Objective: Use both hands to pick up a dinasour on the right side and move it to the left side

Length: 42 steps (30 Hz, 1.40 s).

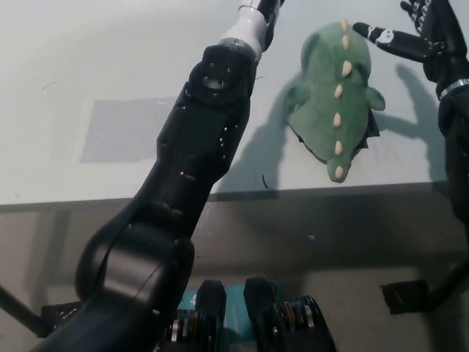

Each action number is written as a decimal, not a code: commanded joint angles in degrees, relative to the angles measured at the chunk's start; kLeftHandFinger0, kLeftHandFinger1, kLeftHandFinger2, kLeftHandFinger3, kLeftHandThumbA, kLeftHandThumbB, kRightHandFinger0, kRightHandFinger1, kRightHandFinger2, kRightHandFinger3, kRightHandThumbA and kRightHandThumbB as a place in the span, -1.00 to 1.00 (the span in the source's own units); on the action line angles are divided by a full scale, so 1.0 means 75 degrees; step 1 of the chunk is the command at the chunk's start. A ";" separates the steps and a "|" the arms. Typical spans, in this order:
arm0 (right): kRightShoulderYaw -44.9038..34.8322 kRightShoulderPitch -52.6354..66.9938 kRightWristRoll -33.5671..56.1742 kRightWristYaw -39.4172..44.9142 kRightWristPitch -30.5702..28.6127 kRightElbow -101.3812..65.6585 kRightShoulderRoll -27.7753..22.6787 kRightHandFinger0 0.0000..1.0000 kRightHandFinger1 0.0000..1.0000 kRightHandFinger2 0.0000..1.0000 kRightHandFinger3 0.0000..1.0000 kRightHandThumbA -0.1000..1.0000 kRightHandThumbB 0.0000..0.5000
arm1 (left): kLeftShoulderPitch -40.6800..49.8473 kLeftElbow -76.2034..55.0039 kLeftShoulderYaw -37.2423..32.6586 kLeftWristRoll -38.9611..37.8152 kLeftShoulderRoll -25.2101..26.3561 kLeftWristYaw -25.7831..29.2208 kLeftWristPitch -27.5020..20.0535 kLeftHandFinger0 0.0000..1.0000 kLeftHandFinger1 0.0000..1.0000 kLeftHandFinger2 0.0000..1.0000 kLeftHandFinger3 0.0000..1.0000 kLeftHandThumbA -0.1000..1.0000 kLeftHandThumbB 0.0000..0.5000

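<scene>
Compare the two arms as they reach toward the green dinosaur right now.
The left arm crosses the picture diagonally from the bottom left, its hand out of view past the top edge; the right arm enters from the right, its right hand visible with fingers spread. The left arm stays beside the dinosaur; the right hand reaches toward its head. Both flank it.

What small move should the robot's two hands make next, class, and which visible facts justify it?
Probably bring both hands down and inward against the green dinosaur. The right hand is open beside its head, but still well above the table; the left arm reaches past the top edge, its hand unseen, and the toy lies flat on the table.
</scene>
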 commanded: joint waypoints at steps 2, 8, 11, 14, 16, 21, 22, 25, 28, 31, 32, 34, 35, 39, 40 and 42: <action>0.0089 -0.0902 -0.0221 -0.0184 -0.0708 0.0789 -0.0261 1.00 1.00 1.00 1.00 1.00 -0.69 | -0.0827 0.0677 0.0107 0.0014 0.0009 0.0305 -0.0597 1.00 1.00 1.00 1.00 1.00 0.50; 0.0182 -0.1329 -0.0352 -0.0249 -0.0966 0.1617 -0.0372 1.00 1.00 1.00 1.00 1.00 -0.67 | -0.1064 0.1364 0.0190 -0.0005 0.0108 0.0326 -0.0551 1.00 1.00 1.00 1.00 0.99 0.49; 0.0217 -0.1348 -0.0434 -0.0325 -0.1048 0.1792 -0.0438 1.00 1.00 1.00 1.00 1.00 -0.56 | -0.1063 0.1571 0.0170 0.0034 0.0142 0.0326 -0.0517 1.00 1.00 1.00 1.00 0.98 0.39; 0.0210 -0.1338 -0.0488 -0.0389 -0.1056 0.2002 -0.0484 1.00 1.00 1.00 1.00 1.00 -0.61 | -0.0978 0.1636 0.0208 -0.0023 0.0198 0.0195 -0.0445 1.00 1.00 1.00 1.00 0.96 0.34; 0.0237 -0.1274 -0.0531 -0.0383 -0.1081 0.2187 -0.0554 1.00 1.00 1.00 1.00 1.00 -0.58 | -0.0857 0.1650 0.0210 -0.0030 0.0233 0.0112 -0.0422 1.00 1.00 1.00 1.00 0.97 0.32; 0.0230 -0.1204 -0.0560 -0.0500 -0.1206 0.2663 -0.0643 1.00 1.00 1.00 1.00 1.00 -0.58 | -0.0626 0.1725 0.0243 -0.0044 0.0340 0.0042 -0.0463 1.00 1.00 1.00 1.00 0.94 0.33; 0.0267 -0.1104 -0.0638 -0.0598 -0.1334 0.2823 -0.0675 1.00 1.00 1.00 1.00 1.00 -0.68 | -0.0508 0.1784 0.0171 0.0043 0.0371 0.0065 -0.0497 1.00 1.00 1.00 1.00 0.96 0.34; 0.0263 -0.1088 -0.0615 -0.0605 -0.1365 0.2939 -0.0666 1.00 1.00 1.00 1.00 1.00 -0.72 | -0.0451 0.1877 0.0131 0.0082 0.0417 0.0071 -0.0523 1.00 1.00 1.00 1.00 0.94 0.27; 0.0322 -0.0955 -0.0675 -0.0610 -0.1366 0.2939 -0.0645 1.00 1.00 1.00 1.00 1.00 -0.72 | -0.0292 0.1905 0.0118 0.0078 0.0406 0.0068 -0.0522 1.00 1.00 1.00 1.00 0.95 0.33; 0.0401 -0.0949 -0.0735 -0.0644 -0.1541 0.3088 -0.0631 1.00 1.00 1.00 1.00 1.00 -0.71 | -0.0202 0.1919 0.0009 0.0182 0.0423 0.0099 -0.0553 1.00 1.00 1.00 1.00 1.00 0.23; 0.0404 -0.0920 -0.0732 -0.0674 -0.1551 0.3144 -0.0599 1.00 1.00 1.00 1.00 1.00 -0.67 | -0.0124 0.1907 -0.0040 0.0211 0.0420 0.0048 -0.0536 1.00 1.00 1.00 1.00 1.00 0.11; 0.0378 -0.0919 -0.0708 -0.0715 -0.1482 0.3202 -0.0568 1.00 1.00 1.00 1.00 1.00 -0.50 | -0.0082 0.1895 -0.0040 0.0191 0.0401 0.0050 -0.0430 1.00 1.00 1.00 1.00 1.00 0.06; 0.0378 -0.0882 -0.0663 -0.0594 -0.1369 0.3200 -0.0546 1.00 1.00 1.00 1.00 1.00 -0.49 | -0.0026 0.1975 -0.0094 0.0242 0.0367 0.0066 -0.0430 1.00 1.00 1.00 1.00 1.00 0.11; 0.0366 -0.0835 -0.0602 -0.0515 -0.1446 0.3313 -0.0497 1.00 1.00 1.00 1.00 1.00 -0.53 | 0.0146 0.2021 -0.0216 0.0293 0.0322 0.0005 -0.0563 1.00 1.00 1.00 1.00 1.00 0.05; 0.0375 -0.0825 -0.0617 -0.0535 -0.1451 0.3315 -0.0491 1.00 1.00 1.00 1.00 1.00 -0.52 | 0.0159 0.2026 -0.0224 0.0281 0.0315 -0.0003 -0.0560 1.00 1.00 1.00 1.00 1.00 0.09; 0.0348 -0.0795 -0.0550 -0.0458 -0.1392 0.3387 -0.0445 1.00 1.00 1.00 1.00 1.00 -0.55 | 0.0251 0.2055 -0.0240 0.0247 0.0245 0.0001 -0.0548 1.00 1.00 1.00 1.00 1.00 0.19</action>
